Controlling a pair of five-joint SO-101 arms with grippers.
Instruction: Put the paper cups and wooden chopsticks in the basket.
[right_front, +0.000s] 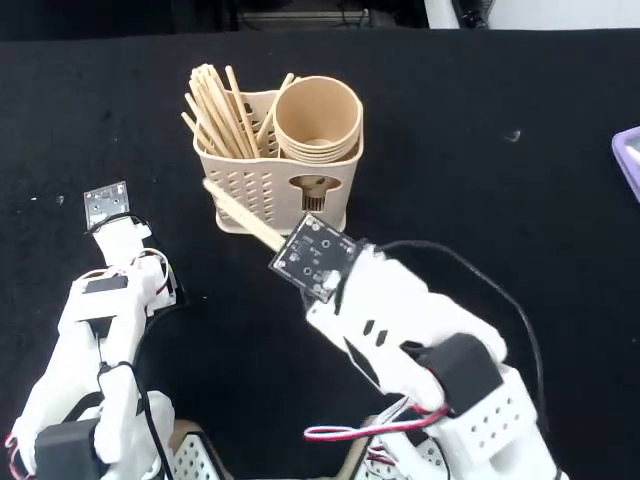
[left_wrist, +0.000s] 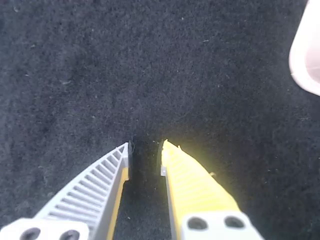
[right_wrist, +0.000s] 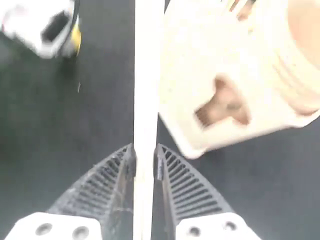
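Note:
A beige perforated basket stands at the back of the black table and holds a stack of paper cups and a bundle of wooden chopsticks. My right gripper is shut on one wooden chopstick, which sticks out from under the wrist toward the basket's front-left corner. My left gripper hangs over bare black cloth at the left, its fingers a small gap apart with nothing between them. The left arm stands well left of the basket.
A pale purple object sits at the table's right edge. Black cloth lies open to the right of the basket and between the arms. A pale rounded edge shows at the rim of the left wrist view.

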